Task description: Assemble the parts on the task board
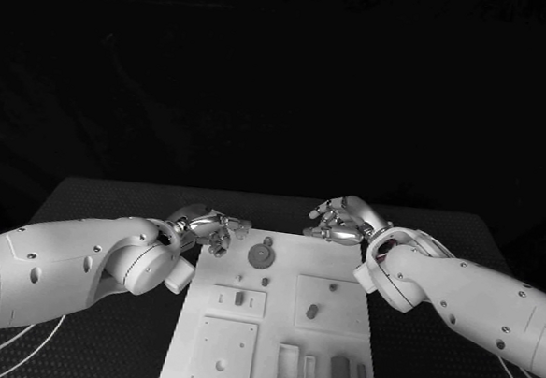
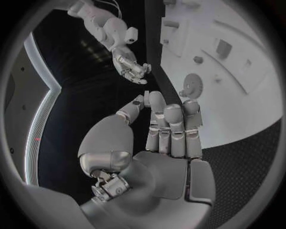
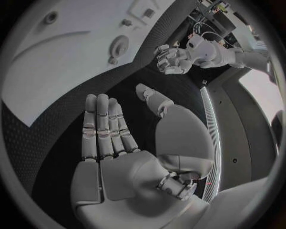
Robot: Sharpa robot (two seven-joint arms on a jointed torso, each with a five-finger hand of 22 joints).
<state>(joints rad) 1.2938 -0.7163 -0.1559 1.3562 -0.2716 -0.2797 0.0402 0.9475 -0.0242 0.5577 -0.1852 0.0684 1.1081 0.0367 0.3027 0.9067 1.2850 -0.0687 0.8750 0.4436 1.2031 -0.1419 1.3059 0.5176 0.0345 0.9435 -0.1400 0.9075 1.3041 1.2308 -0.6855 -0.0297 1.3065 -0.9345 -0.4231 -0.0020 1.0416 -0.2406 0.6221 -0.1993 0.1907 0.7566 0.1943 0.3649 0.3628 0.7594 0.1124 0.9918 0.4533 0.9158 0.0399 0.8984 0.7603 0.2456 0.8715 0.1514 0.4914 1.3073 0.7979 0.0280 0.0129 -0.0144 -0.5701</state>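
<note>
The white task board [image 1: 274, 340] lies in the middle of the black table. A round grey gear-like part [image 1: 261, 254] sits near its far edge, and it also appears in the wrist views [image 2: 192, 86] [image 3: 119, 46]. Small grey parts stand in two square plates [image 1: 241, 298] [image 1: 313, 310]. My left hand [image 1: 214, 228] hovers at the board's far left corner, fingers curled and holding a small part. My right hand [image 1: 341, 222] is just beyond the board's far right corner, palm flat and holding nothing [image 3: 110, 129]. Each wrist view shows the other hand [image 2: 131, 67] [image 3: 173, 58].
A larger square plate [image 1: 224, 352] lies at the board's near left. Several narrow rectangular pieces and slots [image 1: 324, 373] sit at its near right. Black matting [image 1: 108, 200] surrounds the board, with the table's far edge just behind both hands.
</note>
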